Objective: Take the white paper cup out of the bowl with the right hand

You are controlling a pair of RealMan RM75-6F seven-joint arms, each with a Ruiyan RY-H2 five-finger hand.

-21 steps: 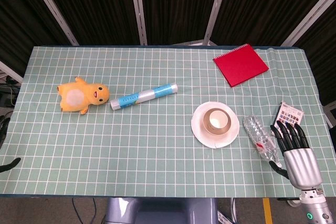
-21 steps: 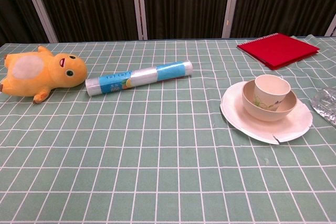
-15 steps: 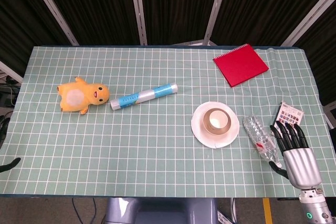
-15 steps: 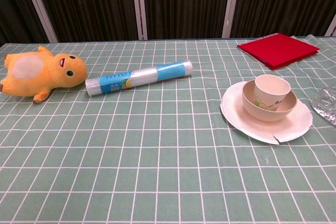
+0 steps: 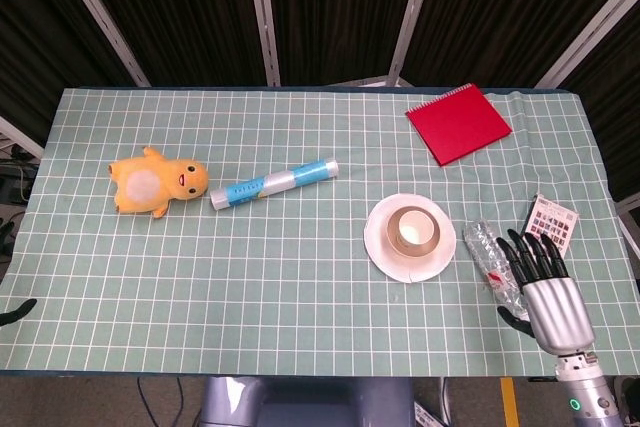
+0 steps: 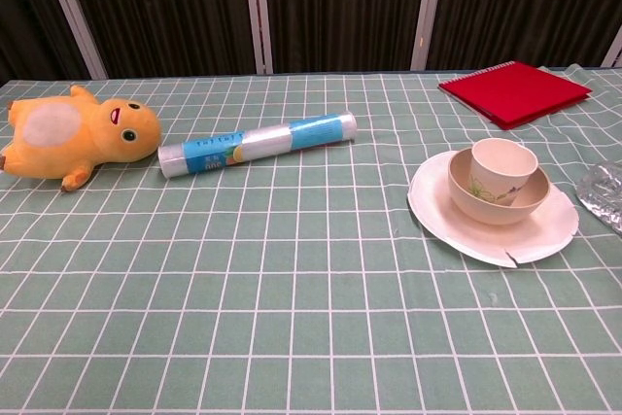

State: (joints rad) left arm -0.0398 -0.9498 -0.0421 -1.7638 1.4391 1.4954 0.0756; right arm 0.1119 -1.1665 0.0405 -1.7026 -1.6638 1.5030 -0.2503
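Observation:
The white paper cup (image 5: 411, 236) (image 6: 503, 164) stands upright inside a tan bowl (image 5: 391, 219) (image 6: 494, 204), which rests on a white paper plate (image 5: 380, 250) (image 6: 476, 232) at the table's right middle. My right hand (image 5: 541, 290) hovers at the front right corner, to the right of the plate and nearer the front edge. Its fingers (image 5: 524, 251) are spread and straight, and it holds nothing. They reach over the near end of a clear plastic bottle (image 5: 487, 247). Only a dark tip of my left hand (image 5: 17, 310) shows at the far left edge. The chest view shows neither hand.
The crushed clear bottle (image 6: 604, 191) lies between the plate and my right hand. A colour card (image 5: 553, 220) lies beyond the hand, a red notebook (image 5: 458, 124) at the back right. A blue-labelled roll (image 5: 273, 183) and a yellow duck plush (image 5: 157, 182) lie to the left.
My right hand has shifted left and a little forward, so its fingers now overlap the bottle's near end. The cup, bowl and plate have not moved.

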